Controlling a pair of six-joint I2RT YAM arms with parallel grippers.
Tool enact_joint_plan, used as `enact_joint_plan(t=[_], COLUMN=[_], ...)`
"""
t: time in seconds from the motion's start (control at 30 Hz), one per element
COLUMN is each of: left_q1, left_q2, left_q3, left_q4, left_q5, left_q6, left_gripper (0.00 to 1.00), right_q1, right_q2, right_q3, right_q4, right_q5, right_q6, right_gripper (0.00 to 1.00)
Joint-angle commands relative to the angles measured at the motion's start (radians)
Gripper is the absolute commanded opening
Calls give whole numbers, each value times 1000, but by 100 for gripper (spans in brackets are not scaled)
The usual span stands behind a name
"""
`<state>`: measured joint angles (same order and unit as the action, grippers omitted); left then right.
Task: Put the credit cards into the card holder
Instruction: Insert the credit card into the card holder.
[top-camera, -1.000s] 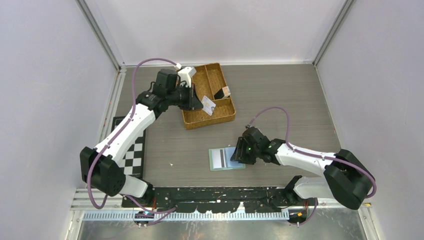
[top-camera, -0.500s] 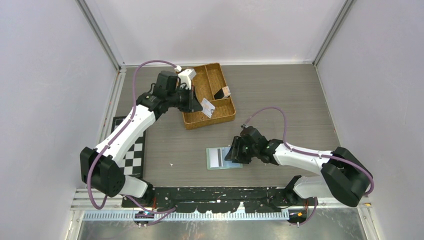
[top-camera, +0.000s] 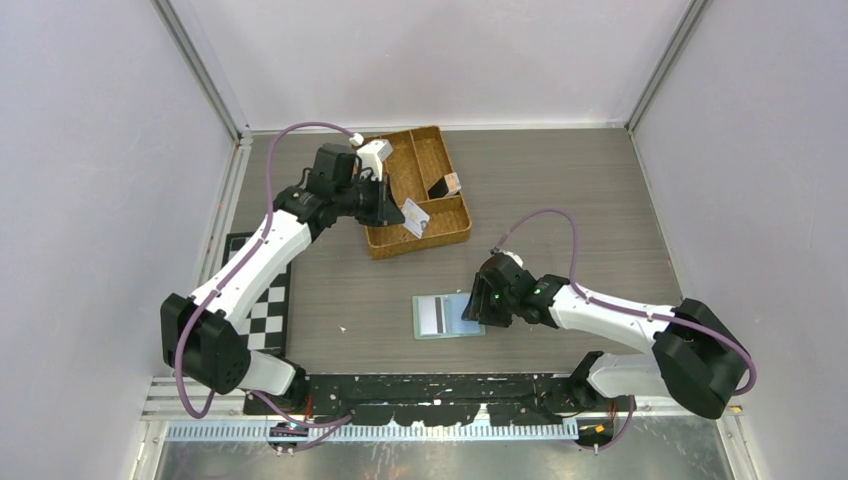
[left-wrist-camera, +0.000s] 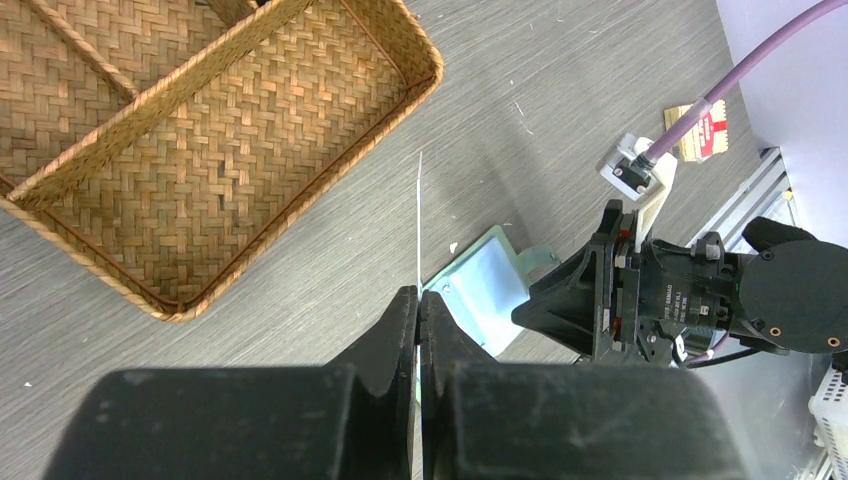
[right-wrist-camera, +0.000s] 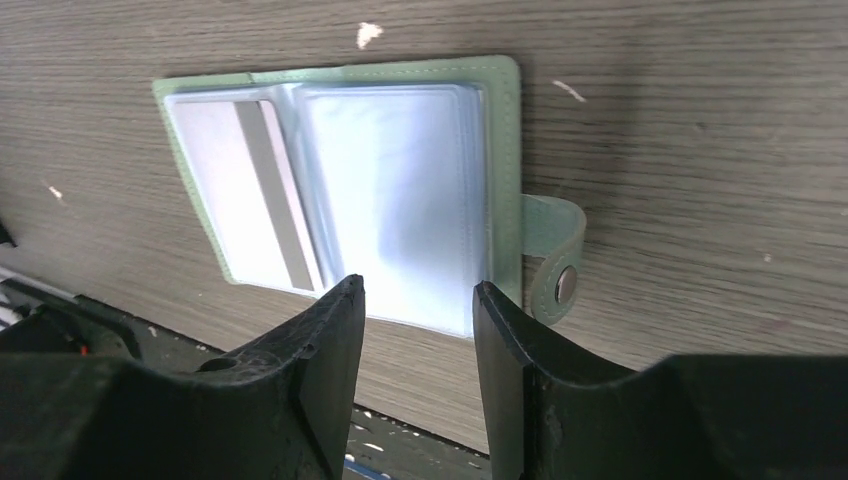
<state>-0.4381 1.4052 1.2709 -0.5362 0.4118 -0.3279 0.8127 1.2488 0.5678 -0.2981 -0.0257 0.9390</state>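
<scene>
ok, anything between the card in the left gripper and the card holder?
Table between them is bare, but the right gripper, jaws open, sits over the card holder. The left gripper holds the card near the woven tray.

Left tool (top-camera: 399, 213) gripping card (top-camera: 418, 217) by tray (top-camera: 428, 165), card holder (top-camera: 446, 316) open

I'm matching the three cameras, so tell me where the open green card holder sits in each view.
Top external: card holder lies open, just below centre.
Left wrist: right of centre, partly hidden by the right arm.
Right wrist: fills the upper centre-left, pockets up.
Shared landmark: the right gripper, open, right beside the holder in all three.
</scene>
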Motion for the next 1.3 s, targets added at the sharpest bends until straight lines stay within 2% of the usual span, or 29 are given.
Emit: enact_joint_plan(t=[0.0,1.27], left_q1=[4,6], left_q2=[-27,-14], left_q3=[1,4], left_q4=[10,-3], left_q5=[7,8], left_q6=[21,27], left_gripper=[0,0], right_q1=[5,18], right_q2=[-20,80], right_q3=[20,17], right_q4=[-50,181], right_q5=[66,-87], right_q6=[-15,-3], right_gripper=[49,37])
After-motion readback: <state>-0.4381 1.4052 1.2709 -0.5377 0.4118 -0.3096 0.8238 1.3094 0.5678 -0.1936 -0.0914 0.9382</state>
